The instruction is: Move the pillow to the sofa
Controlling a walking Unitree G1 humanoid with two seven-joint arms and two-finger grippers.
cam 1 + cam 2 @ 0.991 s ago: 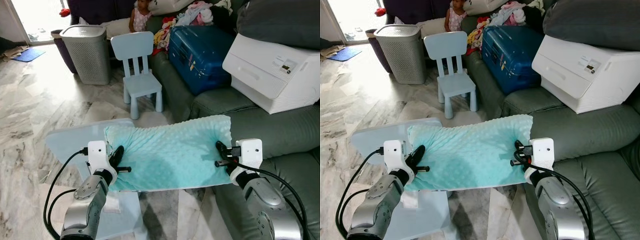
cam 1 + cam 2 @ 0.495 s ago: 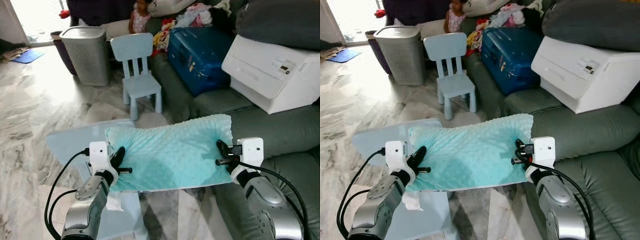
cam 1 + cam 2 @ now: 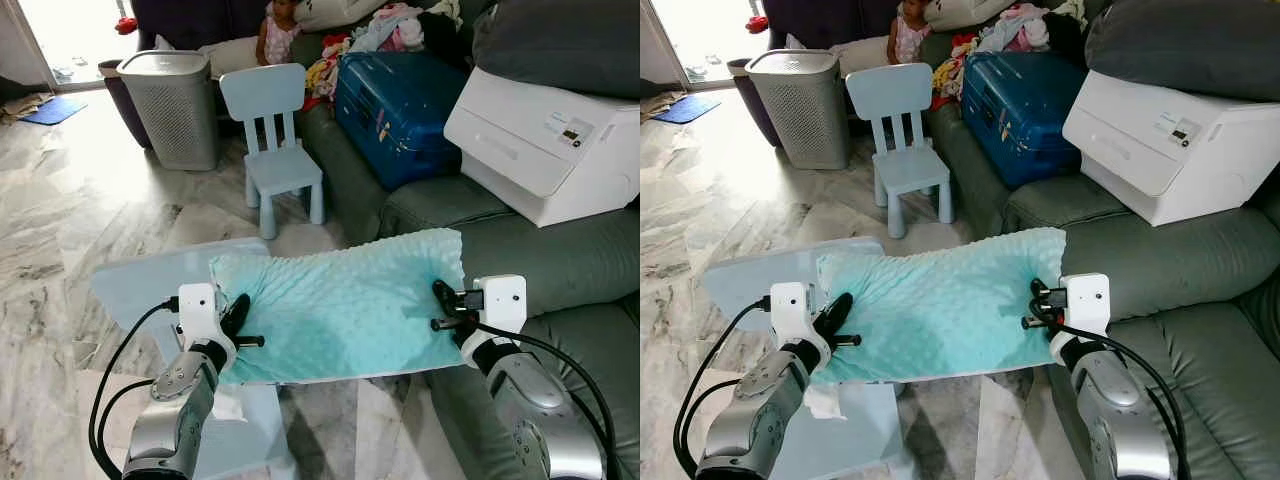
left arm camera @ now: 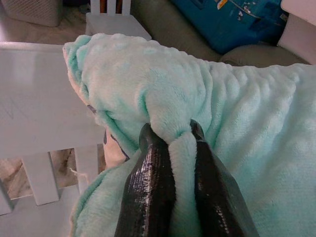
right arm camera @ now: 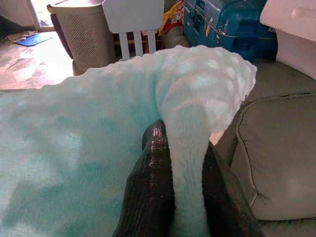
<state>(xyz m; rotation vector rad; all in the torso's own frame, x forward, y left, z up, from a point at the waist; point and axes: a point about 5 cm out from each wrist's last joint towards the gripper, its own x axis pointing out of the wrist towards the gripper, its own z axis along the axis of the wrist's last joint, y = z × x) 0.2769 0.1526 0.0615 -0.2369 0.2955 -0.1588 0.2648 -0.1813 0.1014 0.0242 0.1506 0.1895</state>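
mint dimpled pillow [image 3: 340,305], blue suitcase [image 3: 400,100], pale-blue chair [image 3: 275,140]

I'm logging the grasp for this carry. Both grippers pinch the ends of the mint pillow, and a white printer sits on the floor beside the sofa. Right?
Not quite. Both the left gripper and the right gripper do pinch folds of the mint pillow at its ends, but the white printer sits on the sofa, not on the floor. The left eye view shows it.

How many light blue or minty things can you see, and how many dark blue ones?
Mint pillow: 1
Light blue child's chairs: 2
Dark blue suitcase: 1
Total: 4
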